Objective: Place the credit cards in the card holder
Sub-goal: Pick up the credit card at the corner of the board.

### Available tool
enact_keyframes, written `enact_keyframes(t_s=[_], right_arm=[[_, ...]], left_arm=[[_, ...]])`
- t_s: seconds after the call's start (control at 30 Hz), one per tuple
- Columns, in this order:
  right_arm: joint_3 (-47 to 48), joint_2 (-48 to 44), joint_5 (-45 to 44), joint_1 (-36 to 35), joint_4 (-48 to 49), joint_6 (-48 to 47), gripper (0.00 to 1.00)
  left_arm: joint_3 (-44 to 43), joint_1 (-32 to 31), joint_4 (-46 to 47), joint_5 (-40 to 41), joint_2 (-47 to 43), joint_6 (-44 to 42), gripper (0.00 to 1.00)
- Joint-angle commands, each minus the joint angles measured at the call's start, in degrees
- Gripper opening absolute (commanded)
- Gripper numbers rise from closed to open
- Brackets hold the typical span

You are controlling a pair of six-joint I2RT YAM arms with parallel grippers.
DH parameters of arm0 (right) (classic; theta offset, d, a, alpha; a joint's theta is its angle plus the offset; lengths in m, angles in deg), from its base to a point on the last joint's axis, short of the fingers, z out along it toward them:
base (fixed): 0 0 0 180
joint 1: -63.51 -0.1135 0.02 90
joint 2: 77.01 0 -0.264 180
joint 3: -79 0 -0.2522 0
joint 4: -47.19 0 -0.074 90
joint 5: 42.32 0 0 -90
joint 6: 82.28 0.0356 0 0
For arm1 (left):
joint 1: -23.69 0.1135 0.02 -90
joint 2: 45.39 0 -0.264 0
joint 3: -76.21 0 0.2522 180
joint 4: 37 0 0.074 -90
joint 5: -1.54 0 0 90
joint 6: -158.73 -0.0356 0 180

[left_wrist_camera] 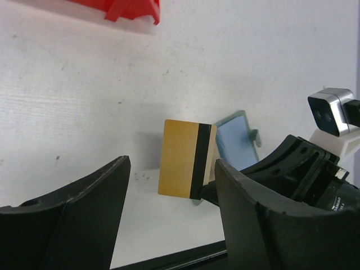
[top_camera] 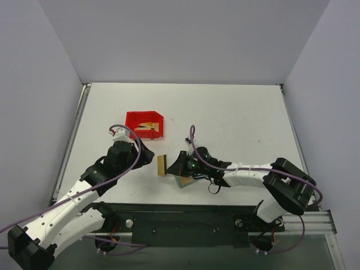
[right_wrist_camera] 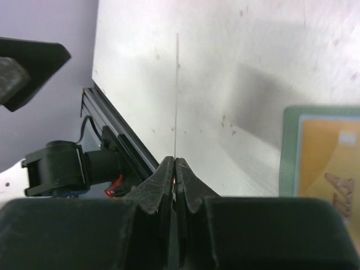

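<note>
A gold-tan credit card (top_camera: 162, 165) with a dark stripe stands on edge above the table, with my right gripper (top_camera: 172, 166) shut on its edge. In the right wrist view the card (right_wrist_camera: 176, 95) shows as a thin line rising from the closed fingertips of the right gripper (right_wrist_camera: 175, 161). My left gripper (top_camera: 148, 156) faces the card (left_wrist_camera: 185, 158) from the left. This left gripper (left_wrist_camera: 172, 164) is open and apart from the card. The grey-green card holder (top_camera: 182, 181) lies open under the right arm, its light blue inside (left_wrist_camera: 236, 143) showing. A gold card (right_wrist_camera: 329, 163) sits in it.
A red bin (top_camera: 145, 125) holding more gold cards (top_camera: 148, 127) stands behind the left gripper. The table's near edge with a black rail (top_camera: 185, 211) runs just below the card holder. Grey walls close off the sides and the back.
</note>
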Motion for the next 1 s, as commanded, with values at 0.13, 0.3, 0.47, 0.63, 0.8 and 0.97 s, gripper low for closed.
enact_keyframes(t_s=[0.13, 0.3, 0.47, 0.63, 0.8, 0.97], right_arm=[[5.1, -7.6, 13.4, 12.1, -4.8, -7.9, 0.0], [8.8, -7.1, 29.7, 16.7, -1.1, -7.9, 0.0], [8.8, -7.0, 35.7, 17.4, 6.6, -3.3, 0.0], [6.3, -4.4, 38.5, 19.3, 25.8, 9.3, 0.0], [5.7, -2.0, 39.7, 19.9, 35.8, 16.9, 0.0], [6.1, -1.9, 39.9, 19.9, 36.1, 17.2, 0.0]], left_arm=[[-2.7, 9.1, 18.3, -18.0, 2.2, -5.1, 0.72], [-2.0, 11.4, 23.9, -23.8, 0.4, -4.1, 0.71], [-1.7, 11.3, 25.1, -26.6, -2.5, -4.1, 0.71], [-1.0, 11.3, 27.1, -28.6, -2.0, -3.5, 0.71], [-0.3, 11.3, 27.8, -29.5, -2.4, -3.3, 0.71], [0.9, 11.2, 31.0, -32.6, -2.0, -1.7, 0.68]])
